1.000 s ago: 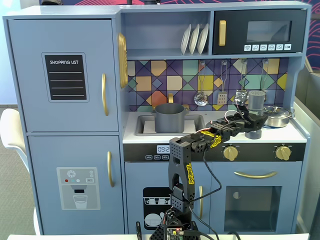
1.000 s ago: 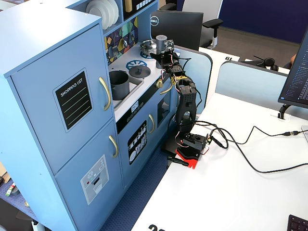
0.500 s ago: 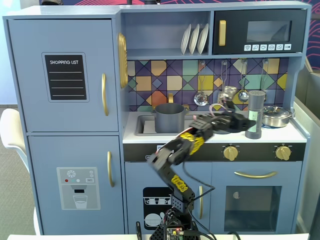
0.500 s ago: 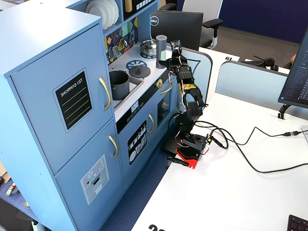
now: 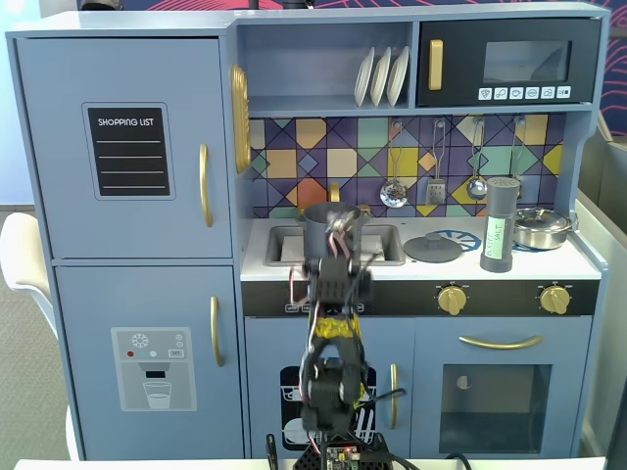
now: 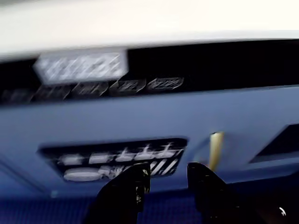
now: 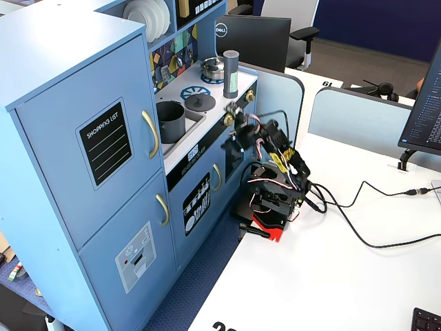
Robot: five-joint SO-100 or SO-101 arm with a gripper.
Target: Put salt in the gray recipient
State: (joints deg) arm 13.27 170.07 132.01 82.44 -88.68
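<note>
Up in front of the toy kitchen, above the level of its counter edge, my hand (image 6: 166,175) hangs with its two fingers a little apart and nothing between them; the wrist view is blurred, but the gap looks empty, with only the blue cabinet front behind it. I see the arm (image 5: 333,323) raised in front of the black control strip, well short of anything it has to move.

Up on the surface (image 5: 578,266), the salt (image 5: 500,225) stands upright on the right side in a fixed view, just beside the shiny pan (image 5: 542,227) and well apart from my hand. The gray pot (image 5: 319,229) sits in the sink (image 5: 387,247) on the left, partly hidden by the arm, with the flat lid (image 5: 433,248) between pot and salt.

I judge the task barely begun: the salt is untouched, and the reach, grasp, carry and release into the pot are all left.
</note>
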